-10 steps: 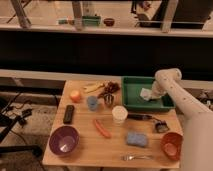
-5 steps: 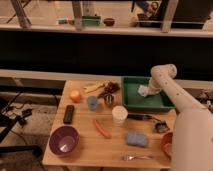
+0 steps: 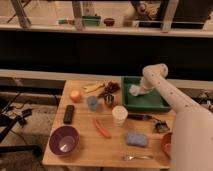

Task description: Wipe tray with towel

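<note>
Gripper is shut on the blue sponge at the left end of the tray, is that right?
Not the sponge. The camera view shows the gripper shut on the pale towel at the left end of the tray; the blue sponge lies on the table, in front of the tray.

Dim, warm light comes down from overhead, so the wooden table (image 3: 91, 153) glows orange while the wall behind goes near black. A soft shadow hugs the purple bowl (image 3: 65, 140). It's blurry throughout: the gripper (image 3: 138, 91), over the tray's (image 3: 148, 103) left end, smears into the pale towel (image 3: 133, 90).
</note>
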Tool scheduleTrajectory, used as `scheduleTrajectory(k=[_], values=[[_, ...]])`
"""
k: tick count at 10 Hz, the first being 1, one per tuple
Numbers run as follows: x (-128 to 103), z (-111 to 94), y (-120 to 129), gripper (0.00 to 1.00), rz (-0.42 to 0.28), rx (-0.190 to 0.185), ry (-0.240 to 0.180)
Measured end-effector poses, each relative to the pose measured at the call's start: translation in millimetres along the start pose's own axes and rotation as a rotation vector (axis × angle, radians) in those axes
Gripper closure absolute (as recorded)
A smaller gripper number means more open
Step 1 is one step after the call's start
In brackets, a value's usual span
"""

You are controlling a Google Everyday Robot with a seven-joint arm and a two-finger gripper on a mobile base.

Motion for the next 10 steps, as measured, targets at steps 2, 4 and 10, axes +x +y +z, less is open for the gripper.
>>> scheduleTrajectory(k=[2,4,10], values=[[-25.4,-1.7,2.3,0.97,-0.022,-0.001,-0.040],[-28.3,-13.1,12.1,0.97,-0.026,-0.005,-0.050],[-40.6,-58.2,66.9,0.97,-0.039,-0.023,-0.066]])
